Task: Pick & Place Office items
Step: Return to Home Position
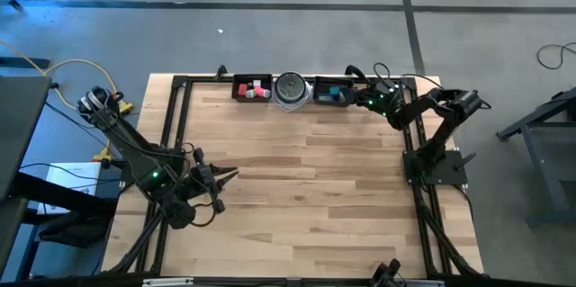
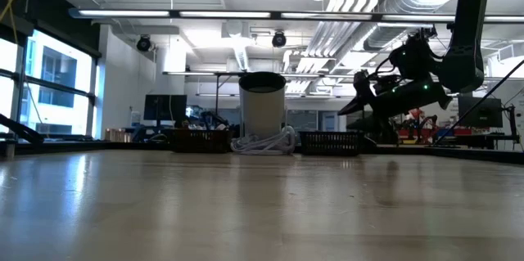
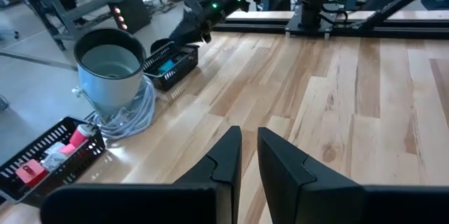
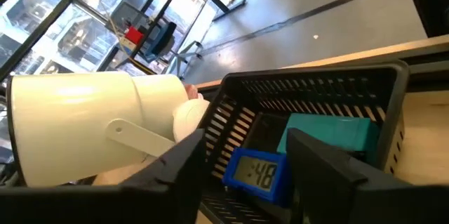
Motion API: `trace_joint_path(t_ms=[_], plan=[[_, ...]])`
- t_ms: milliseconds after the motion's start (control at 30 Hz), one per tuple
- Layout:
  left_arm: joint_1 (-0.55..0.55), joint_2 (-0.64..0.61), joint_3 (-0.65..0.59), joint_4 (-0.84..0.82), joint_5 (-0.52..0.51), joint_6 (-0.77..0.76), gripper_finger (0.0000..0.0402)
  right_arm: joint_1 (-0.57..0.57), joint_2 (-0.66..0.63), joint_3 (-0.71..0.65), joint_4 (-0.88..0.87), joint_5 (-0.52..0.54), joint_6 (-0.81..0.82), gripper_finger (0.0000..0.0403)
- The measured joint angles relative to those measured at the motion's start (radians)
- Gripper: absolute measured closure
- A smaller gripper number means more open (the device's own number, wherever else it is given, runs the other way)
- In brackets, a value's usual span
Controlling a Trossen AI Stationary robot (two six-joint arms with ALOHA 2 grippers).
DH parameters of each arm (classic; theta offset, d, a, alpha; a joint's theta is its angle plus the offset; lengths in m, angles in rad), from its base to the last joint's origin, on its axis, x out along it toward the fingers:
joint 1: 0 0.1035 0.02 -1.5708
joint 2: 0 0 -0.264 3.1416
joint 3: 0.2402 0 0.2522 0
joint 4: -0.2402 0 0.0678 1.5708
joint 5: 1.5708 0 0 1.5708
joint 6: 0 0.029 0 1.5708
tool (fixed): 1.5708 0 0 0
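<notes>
The office items lie in two black trays at the table's far edge. The left tray [image 1: 252,87] holds red [image 1: 245,92] and pink [image 1: 262,93] blocks and a white bit. The right tray [image 1: 333,91] holds a teal block [image 4: 330,133] and a blue flat piece with a small display [image 4: 258,175]. My right gripper [image 4: 245,140] hovers open over the right tray [image 4: 316,87], a finger standing on either side of the blue piece without touching it. My left gripper [image 1: 229,175] waits slightly open above the table's left half, far from both trays.
A round silver-grey container [image 1: 291,89] stands between the two trays with a white cord coiled at its foot [image 3: 133,115]. A black rail frame [image 1: 175,116] runs along the table's edges. The wooden top [image 1: 315,179] between the arms is bare.
</notes>
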Motion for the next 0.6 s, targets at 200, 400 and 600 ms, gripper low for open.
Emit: trace_joint_path(t_ms=[200, 400, 600], plan=[[0.000, 0.000, 0.000, 0.000, 0.008, 0.000, 0.0361, 0.000, 0.000, 0.000, 0.000, 0.000, -0.008, 0.0175], [-0.003, -0.006, 0.000, -0.008, -0.124, 0.011, 0.0361, 0.000, -0.001, 0.000, 0.147, -0.112, -0.083, 0.0154], [-0.042, -0.048, 0.001, -0.060, -0.229, -0.001, 0.0361, -0.001, -0.085, 0.000, 0.192, -0.207, -0.121, 0.0168]])
